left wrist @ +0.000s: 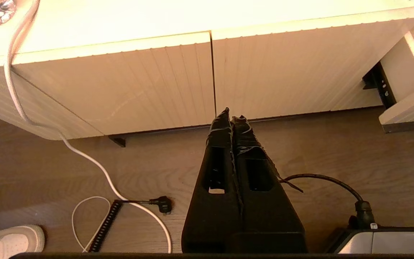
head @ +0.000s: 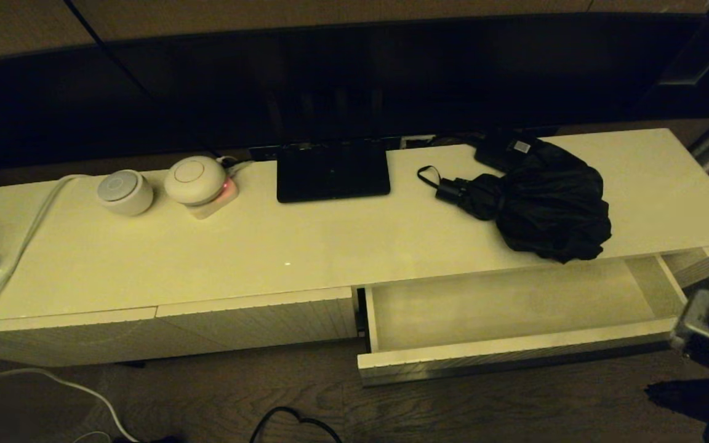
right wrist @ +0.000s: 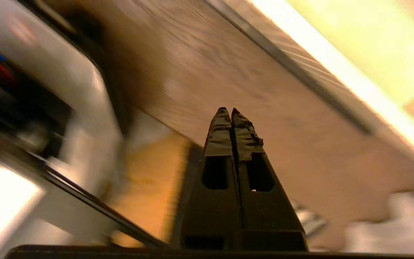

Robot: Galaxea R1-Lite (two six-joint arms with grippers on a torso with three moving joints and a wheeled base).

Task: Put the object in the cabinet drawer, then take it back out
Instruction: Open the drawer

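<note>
Low along a dark wall, a long cream cabinet top (head: 342, 246) is carrying the umbrella (head: 545, 206), which is lying on its far right part, above and behind the pulled-out drawer (head: 508, 307). Its loose black fabric is bunching into a mound that is reaching the top's front edge, while the short handle (head: 450, 189) and thin wrist loop (head: 427, 175) are pointing toward the flat black stand (head: 332, 170). A small black box with a white label (head: 508, 149) is sitting just behind it. The drawer's pale inside is lying bare and wide open.

The right gripper (right wrist: 231, 115) is hanging low beyond the drawer's right front corner, fingers pressed together on nothing, well below the umbrella. The left gripper (left wrist: 231, 117) is hovering over the wooden floor (left wrist: 336, 158) before the closed ribbed fronts (left wrist: 156, 90), likewise clenched and empty, with a white cable (left wrist: 84, 158) trailing nearby.
</note>
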